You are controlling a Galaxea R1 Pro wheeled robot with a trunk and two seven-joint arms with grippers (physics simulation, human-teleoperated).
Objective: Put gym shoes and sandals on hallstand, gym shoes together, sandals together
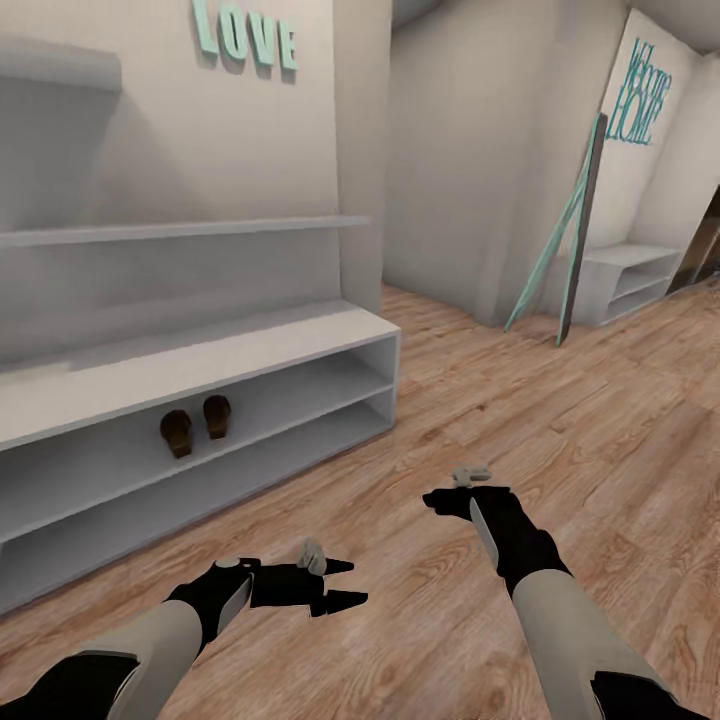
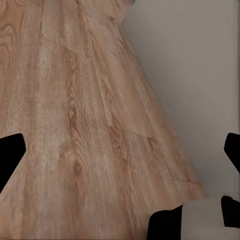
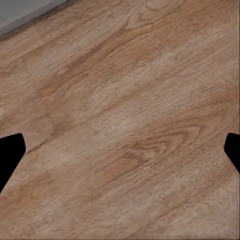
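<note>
Both sandals (image 1: 196, 424) are seen side by side on the middle tier of the shoe rack (image 1: 300, 345). The left gripper (image 1: 340, 584) and right gripper (image 1: 432, 499) are held wide and empty over the floor (image 1: 560, 440) beside it. If the gym shoes are then pushed in carelessly, the sandals could be knocked off.

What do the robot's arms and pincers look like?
Both arms have pale grey-beige shells with black joints and black wrists. The left pincer is black with two pointed fingers, and a small grey knob sits just behind them. The right pincer is black too, with a grey knob on top.
</note>
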